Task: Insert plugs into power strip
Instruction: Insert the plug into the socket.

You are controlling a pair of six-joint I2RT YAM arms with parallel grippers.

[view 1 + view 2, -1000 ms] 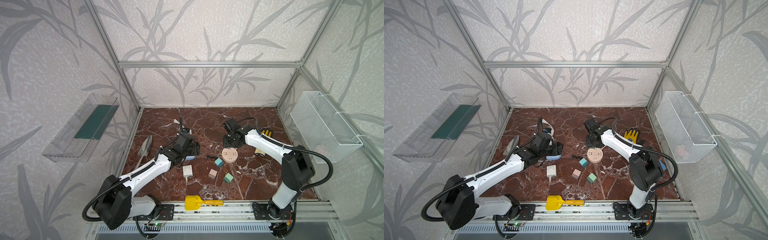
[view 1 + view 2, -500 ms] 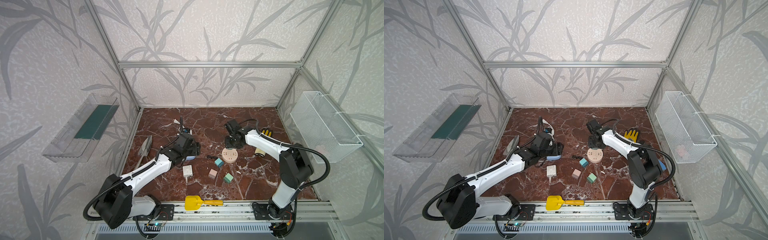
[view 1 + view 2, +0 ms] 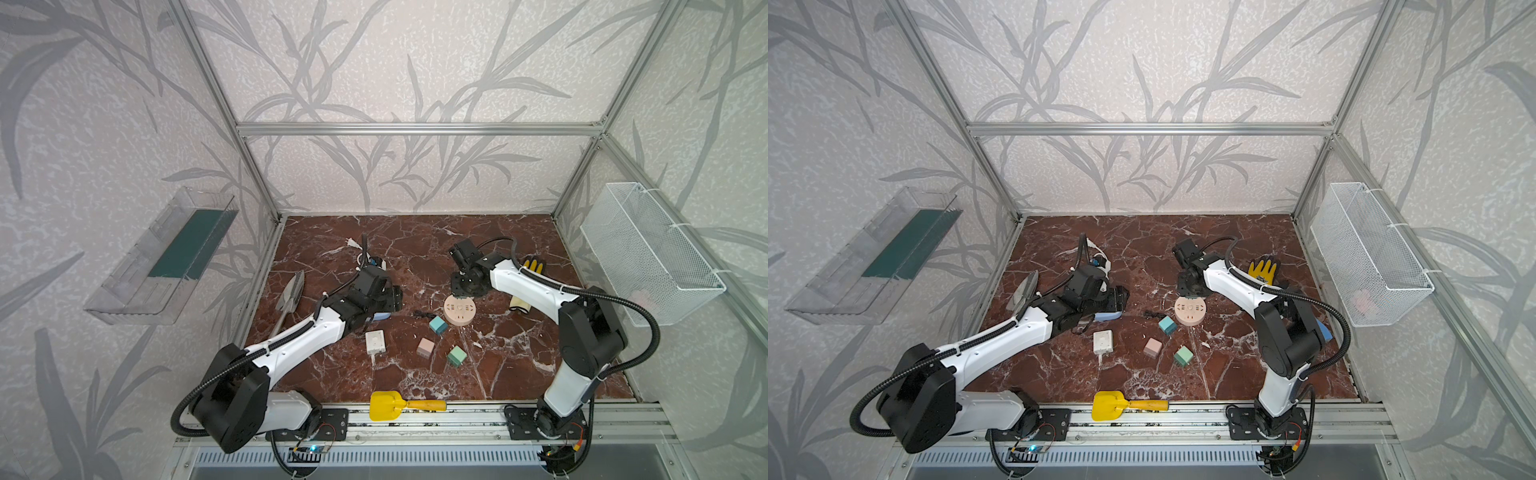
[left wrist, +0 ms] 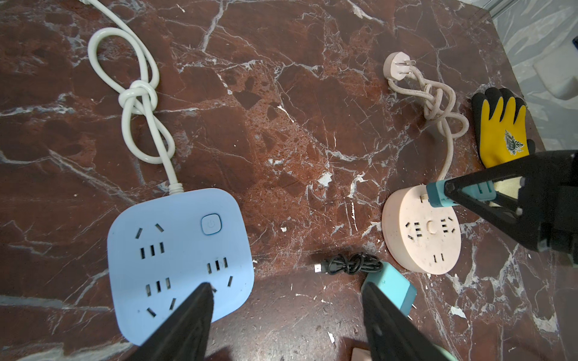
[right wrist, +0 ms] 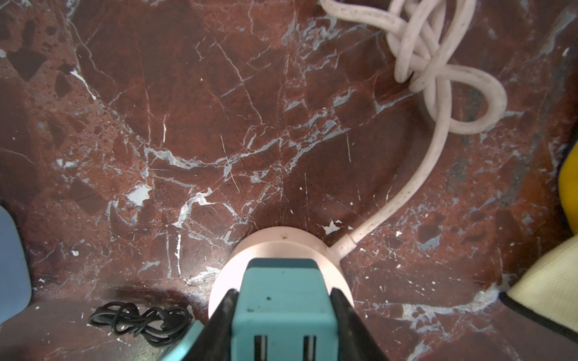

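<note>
My right gripper [image 5: 283,315] is shut on a teal cube plug [image 5: 281,300], held down at the far edge of the round pink power strip [image 3: 459,309] [image 4: 422,231]. I cannot tell whether its prongs are in. A second teal plug [image 3: 437,325], a pink one [image 3: 425,347], a green one [image 3: 456,356] and a white charger block [image 3: 375,341] lie loose on the marble floor. My left gripper [image 4: 286,290] hangs open over the floor, between the square blue power strip [image 4: 178,250] and the loose teal plug [image 4: 391,286], holding nothing.
A coiled black cable [image 4: 347,264] lies beside the pink strip. A yellow-black glove [image 3: 1262,270] lies behind the right arm, a metal garden trowel [image 3: 291,291] by the left wall, a yellow shovel [image 3: 399,405] at the front edge. A wire basket [image 3: 648,253] hangs on the right wall.
My right gripper has shifted slightly to the right over the pink strip, still holding the teal plug. The left arm has shifted slightly to the right.
</note>
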